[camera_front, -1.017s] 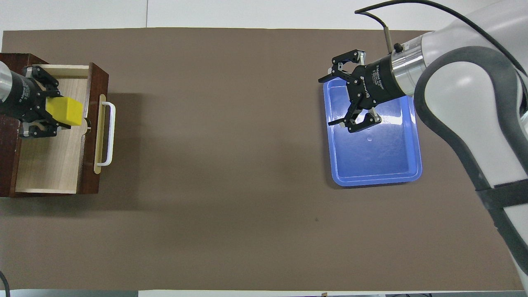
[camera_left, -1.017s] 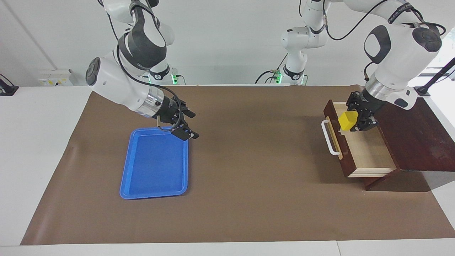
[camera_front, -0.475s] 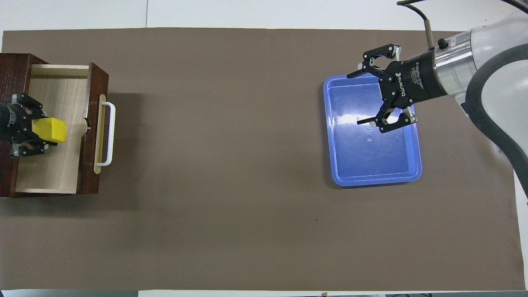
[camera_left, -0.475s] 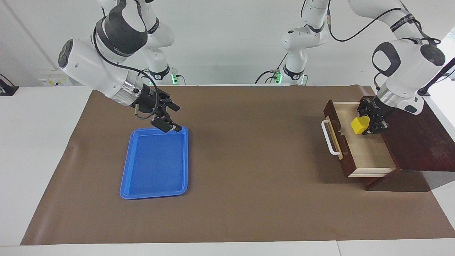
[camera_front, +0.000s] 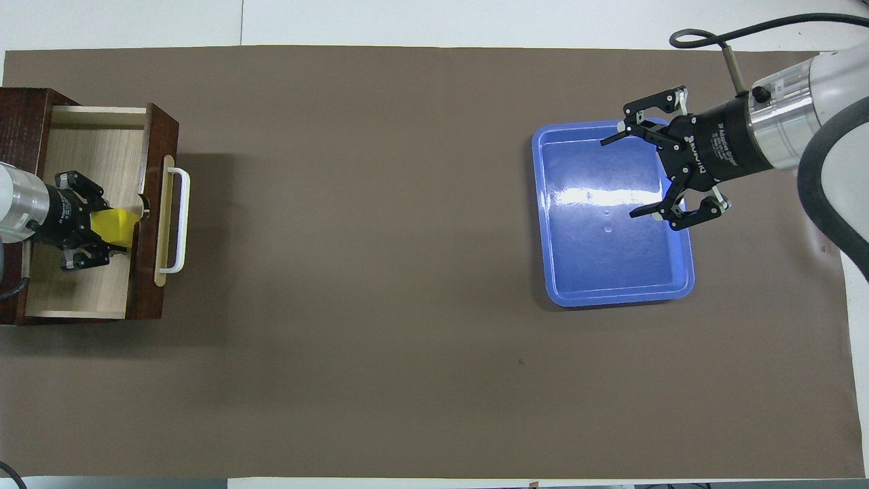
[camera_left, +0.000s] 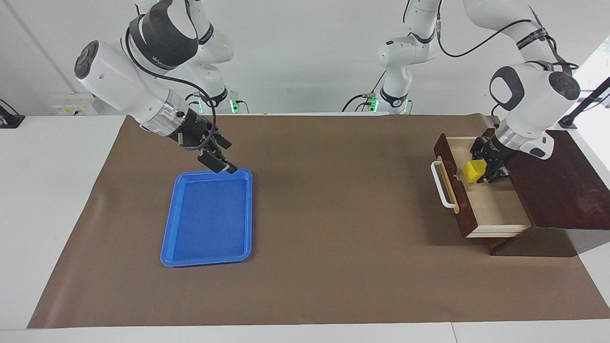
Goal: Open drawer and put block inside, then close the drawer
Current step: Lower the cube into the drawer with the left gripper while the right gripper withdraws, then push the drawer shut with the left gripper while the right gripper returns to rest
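The drawer [camera_left: 495, 209] stands pulled out of its dark wooden box [camera_left: 562, 190] at the left arm's end of the table, its pale inside showing and its white handle [camera_left: 441, 190] facing the table's middle. My left gripper [camera_left: 478, 172] reaches down into the drawer, shut on the yellow block [camera_left: 475, 170], just inside the drawer's front panel. From overhead the block [camera_front: 114, 226] sits between the left gripper's [camera_front: 119, 229] fingers inside the drawer [camera_front: 81, 292]. My right gripper [camera_left: 224, 164] hangs open and holds nothing, over the blue tray's edge.
A flat blue tray [camera_left: 167, 238] lies on the brown mat toward the right arm's end, with nothing in it. In the overhead view the right gripper [camera_front: 621, 178] covers part of the tray [camera_front: 611, 295]. The brown mat [camera_left: 333, 238] spans the table.
My left gripper has gone down into the drawer with the block, ending by the front panel. My right gripper has drawn back across the tray toward the right arm's end.
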Motion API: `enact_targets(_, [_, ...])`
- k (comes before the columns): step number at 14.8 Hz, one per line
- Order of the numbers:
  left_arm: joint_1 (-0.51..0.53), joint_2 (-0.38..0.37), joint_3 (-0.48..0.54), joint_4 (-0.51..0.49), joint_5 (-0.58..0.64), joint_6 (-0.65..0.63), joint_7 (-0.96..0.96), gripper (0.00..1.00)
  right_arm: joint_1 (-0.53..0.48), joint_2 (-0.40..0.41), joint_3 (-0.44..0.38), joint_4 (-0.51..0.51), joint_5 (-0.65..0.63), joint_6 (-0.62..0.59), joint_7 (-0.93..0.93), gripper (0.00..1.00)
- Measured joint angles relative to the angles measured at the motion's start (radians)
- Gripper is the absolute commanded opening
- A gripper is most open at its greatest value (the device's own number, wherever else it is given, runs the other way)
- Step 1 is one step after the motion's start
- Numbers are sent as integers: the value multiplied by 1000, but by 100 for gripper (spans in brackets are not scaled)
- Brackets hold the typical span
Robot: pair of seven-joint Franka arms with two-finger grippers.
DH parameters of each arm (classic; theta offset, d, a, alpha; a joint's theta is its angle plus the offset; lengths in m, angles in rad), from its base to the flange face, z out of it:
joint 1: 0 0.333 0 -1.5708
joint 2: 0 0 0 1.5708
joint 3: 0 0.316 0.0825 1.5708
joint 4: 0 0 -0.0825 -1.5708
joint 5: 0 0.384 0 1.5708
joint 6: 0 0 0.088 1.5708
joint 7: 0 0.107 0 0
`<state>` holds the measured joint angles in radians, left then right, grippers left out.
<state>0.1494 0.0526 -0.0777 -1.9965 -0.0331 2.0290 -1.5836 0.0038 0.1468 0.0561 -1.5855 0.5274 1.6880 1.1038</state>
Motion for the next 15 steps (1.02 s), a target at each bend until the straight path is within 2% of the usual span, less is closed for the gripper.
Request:
enact_targets(3, [-1, -14, 0, 33, 37, -16, 1, 100, -6, -4, 1, -1, -109, -25, -78, 100])
enact_targets(5, [-22, -15, -3, 126, 49, -90, 2, 100, -3, -8, 5, -2, -199, -36, -196, 100])
enact_targets(7, [-99, -11, -6, 202, 50, -153, 1, 100, -8, -10, 5, -2, -241, -59, -377, 100])
enact_targets(10, [-223, 2, -10, 181, 60, -168, -70, 100, -24, -15, -1, -2, -348, -89, -677, 100])
enact_targets(15, [-242, 25, 2, 96, 112, -108, -88, 100, -38, -43, -5, 23, -522, -121, -1038, 100])
